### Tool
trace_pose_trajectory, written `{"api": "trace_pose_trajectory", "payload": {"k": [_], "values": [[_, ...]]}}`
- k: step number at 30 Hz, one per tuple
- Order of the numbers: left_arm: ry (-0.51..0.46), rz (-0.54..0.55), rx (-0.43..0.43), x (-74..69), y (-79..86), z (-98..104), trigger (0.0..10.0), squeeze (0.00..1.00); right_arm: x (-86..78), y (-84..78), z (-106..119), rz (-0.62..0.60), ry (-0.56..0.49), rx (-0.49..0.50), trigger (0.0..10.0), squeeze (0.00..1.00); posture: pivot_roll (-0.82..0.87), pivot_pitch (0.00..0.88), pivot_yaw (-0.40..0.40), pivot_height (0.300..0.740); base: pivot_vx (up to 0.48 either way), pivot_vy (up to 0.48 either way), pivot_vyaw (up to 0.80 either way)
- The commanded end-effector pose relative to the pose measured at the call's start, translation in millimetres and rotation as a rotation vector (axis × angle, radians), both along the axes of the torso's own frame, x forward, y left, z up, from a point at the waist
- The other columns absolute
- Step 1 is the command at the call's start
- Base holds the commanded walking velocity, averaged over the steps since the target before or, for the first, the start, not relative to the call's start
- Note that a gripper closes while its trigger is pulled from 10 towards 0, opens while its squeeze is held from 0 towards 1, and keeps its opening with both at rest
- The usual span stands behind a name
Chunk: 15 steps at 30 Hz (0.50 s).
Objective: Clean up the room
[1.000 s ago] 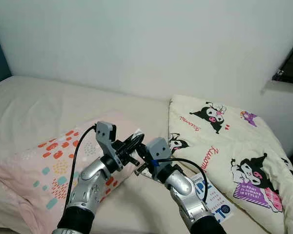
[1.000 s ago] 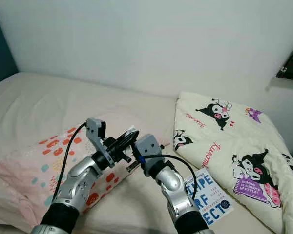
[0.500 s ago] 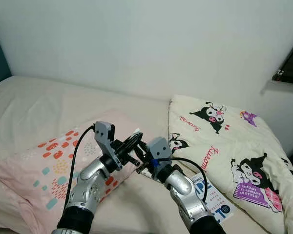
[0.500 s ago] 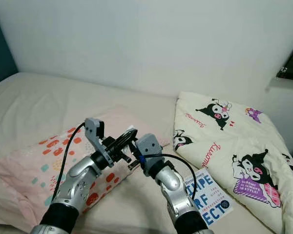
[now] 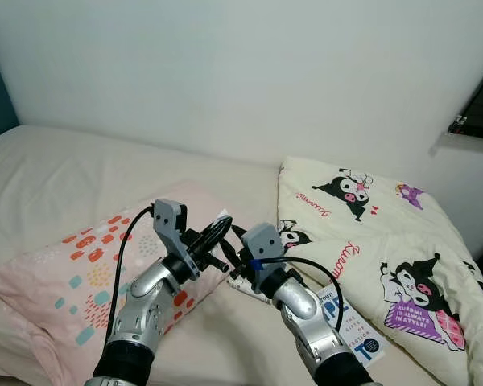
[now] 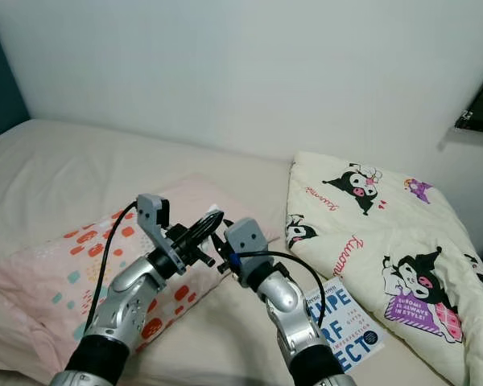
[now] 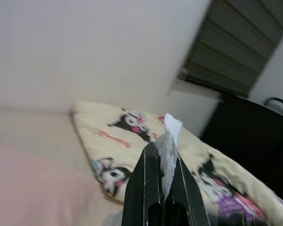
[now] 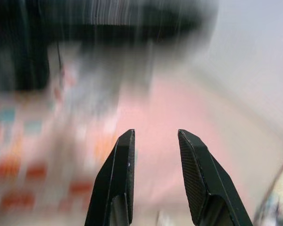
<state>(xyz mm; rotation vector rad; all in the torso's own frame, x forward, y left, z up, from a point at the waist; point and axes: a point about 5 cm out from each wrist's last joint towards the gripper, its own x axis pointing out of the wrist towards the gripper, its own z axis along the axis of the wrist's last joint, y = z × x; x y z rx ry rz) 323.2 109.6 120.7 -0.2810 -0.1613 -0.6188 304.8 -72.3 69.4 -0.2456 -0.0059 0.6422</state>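
Crumpled white scrap of tissue (image 7: 169,141) being pinched between the pressed-together black fingers of the left gripper (image 7: 161,162), sticking up past the tips, held in the air above the inner corner of the pale pink pillow with red and teal dabs (image 5: 80,273). Right gripper (image 8: 155,162) hovering just beside it over the same pillow, fingers spread with nothing between them, its wrist picture smeared by blur. Both silver arms crowding together over the cream bedsheet (image 5: 72,173). Lying off to the right: a folded cream quilt printed with black cartoon characters (image 5: 370,233), and at its near edge a white book with blue lettering (image 6: 342,326), partly hidden by the right forearm. Judging by this, litter-collecting step under way, tissue already secured; next probably carrying it off to a bin, calling for a steady pinch, since so light a scrap could be slipping free.
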Motion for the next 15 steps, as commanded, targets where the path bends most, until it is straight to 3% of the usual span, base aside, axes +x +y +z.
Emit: {"api": "trace_pose_trajectory", "payload": {"k": [1,4,6,8,12,13,14,15], "values": [[-0.004,0.015,0.013,2.3,1.3,0.3,0.0,0.0,-3.8,-4.9,-12.7,-0.006,0.06,-0.05,10.0,0.0,-0.02,0.0,-0.14,0.74,0.0,0.0,0.0],[-0.01,0.04,0.02,3.7,4.9,1.1,0.0,0.0,-8.6,-8.0,-24.2,-0.007,0.115,-0.079,10.0,0.0,-0.02,0.0,-0.137,0.74,0.0,0.0,0.0],[-0.014,0.066,0.025,5.4,9.4,2.2,0.0,0.0,-19.2,-15.1,-47.0,-0.012,0.247,-0.133,10.0,0.0,-0.02,0.0,-0.137,0.74,0.0,0.0,0.0],[-0.015,0.071,0.026,5.7,10.4,2.4,0.0,0.0,-22.4,-17.0,-52.8,-0.012,0.282,-0.146,10.0,0.0,-0.02,0.0,-0.137,0.74,0.0,0.0,0.0],[0.023,0.151,0.111,9.1,17.6,-4.3,0.0,0.0,-23.4,-28.7,-63.6,-0.107,0.357,-0.17,10.0,0.0,-0.01,0.0,-0.13,0.74,0.0,0.0,0.0],[0.091,0.215,0.19,10.8,24.3,-15.6,0.0,0.0,-19.0,-31.8,-59.8,-0.151,0.326,-0.164,10.0,0.0,0.0,0.0,-0.119,0.74,0.0,0.0,0.0],[0.163,0.29,0.268,9.8,34.7,-28.7,10.0,0.0,-13.7,-33.5,-53.5,-0.204,0.286,-0.126,10.0,0.0,0.0,0.0,-0.105,0.74,0.0,0.0,0.0],[0.227,0.352,0.321,4.5,45.3,-41.6,10.0,0.0,-9.1,-37.4,-48.8,-0.273,0.257,-0.095,10.0,0.0,0.0,0.0,-0.098,0.74,0.0,0.0,0.0]]}}
